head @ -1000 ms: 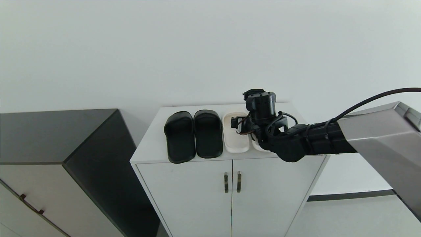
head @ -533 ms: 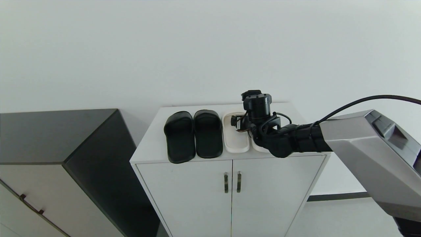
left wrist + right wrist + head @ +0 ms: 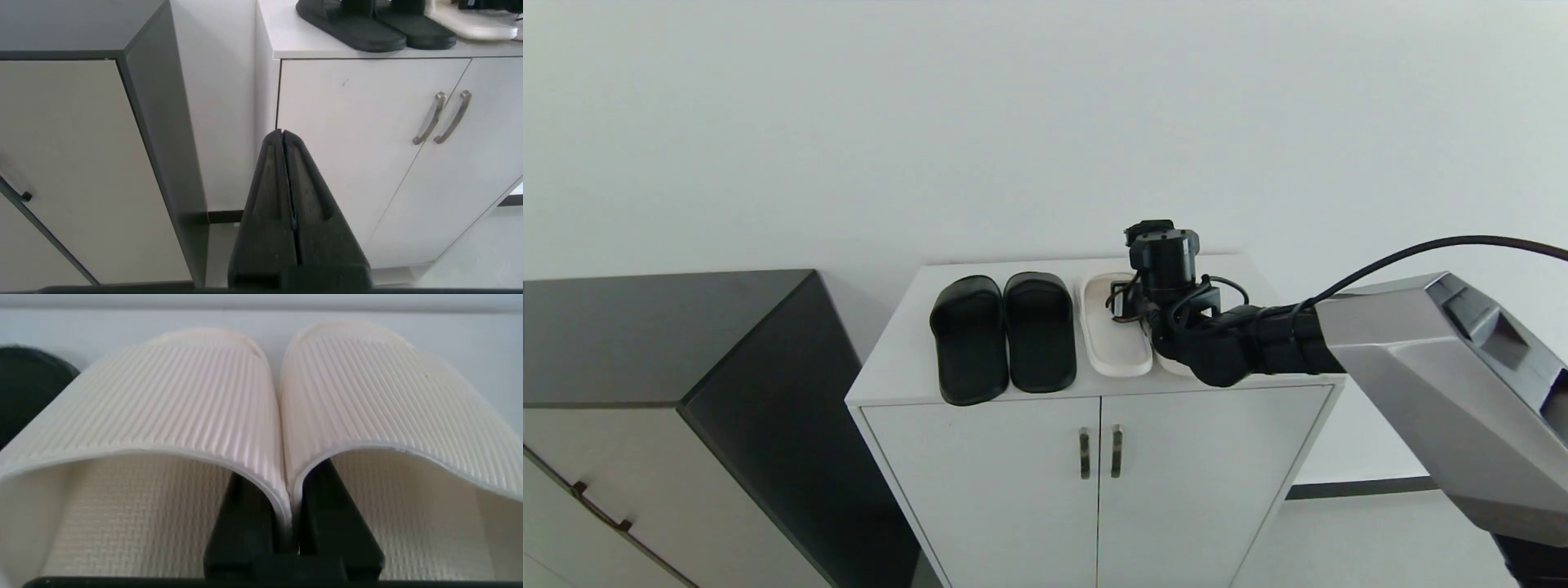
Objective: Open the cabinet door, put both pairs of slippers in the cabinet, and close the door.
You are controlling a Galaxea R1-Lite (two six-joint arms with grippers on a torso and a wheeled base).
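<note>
A pair of black slippers (image 3: 1005, 335) and a pair of white slippers (image 3: 1112, 343) lie side by side on top of the white cabinet (image 3: 890, 359). Both cabinet doors (image 3: 996, 498) are closed, their two metal handles (image 3: 1098, 452) meeting at the middle. My right gripper (image 3: 1131, 309) sits over the white slippers (image 3: 188, 392). One finger (image 3: 245, 518) reaches under each strap, and my right gripper (image 3: 283, 508) is shut on the two inner strap edges. My left gripper (image 3: 283, 163) hangs shut and empty, low before the cabinet's left side.
A dark-topped lower cabinet (image 3: 670, 335) stands close to the left of the white one, with a narrow gap (image 3: 225, 122) between them. A plain white wall (image 3: 1045, 122) is right behind. Grey floor (image 3: 1380, 539) opens to the right.
My right gripper has settled deeper under the white slippers' straps and shifted slightly; the left white slipper has slid and turned a little to the right. The black pair has not moved.
</note>
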